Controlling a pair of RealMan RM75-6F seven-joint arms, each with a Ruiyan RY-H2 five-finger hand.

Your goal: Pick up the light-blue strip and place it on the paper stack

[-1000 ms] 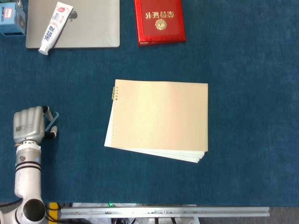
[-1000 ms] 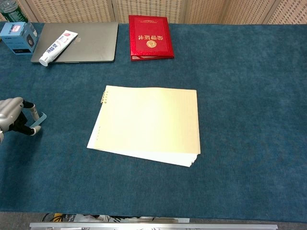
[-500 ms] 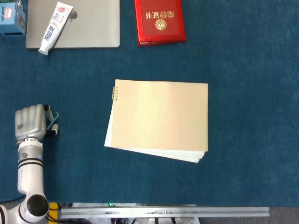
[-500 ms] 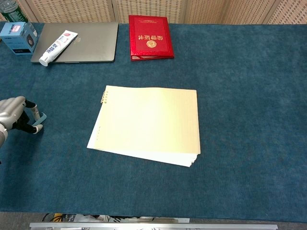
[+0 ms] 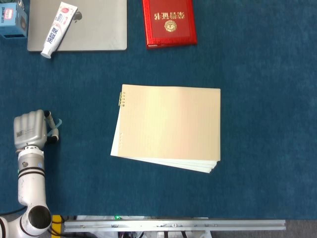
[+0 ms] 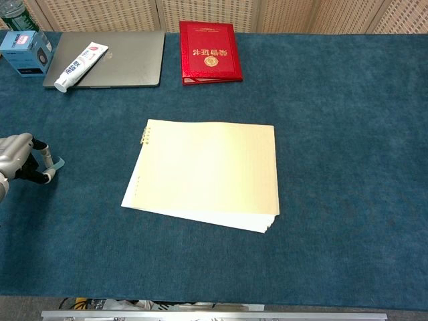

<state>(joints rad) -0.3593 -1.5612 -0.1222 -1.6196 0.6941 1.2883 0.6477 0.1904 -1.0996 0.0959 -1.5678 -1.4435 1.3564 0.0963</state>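
The light-blue strip [image 5: 57,122] lies at the table's left edge, mostly hidden by my left hand [image 5: 30,131]; only a short tip shows past the fingers. In the chest view the same tip of the strip [image 6: 57,162] sticks out beside the left hand [image 6: 17,160], whose fingers are curled around it, pinching it low over the cloth. The paper stack [image 5: 168,127] lies in the middle of the table, well to the right of the hand, with nothing on it. My right hand shows in neither view.
A grey laptop [image 5: 94,25] with a toothpaste tube [image 5: 58,29] on it sits at the back left, beside a blue box [image 5: 11,20]. A red booklet [image 5: 169,22] lies at the back centre. Blue cloth [image 5: 257,124] covers the table.
My left hand has barely moved, and its fingers have closed further over the strip, so less of it shows now.
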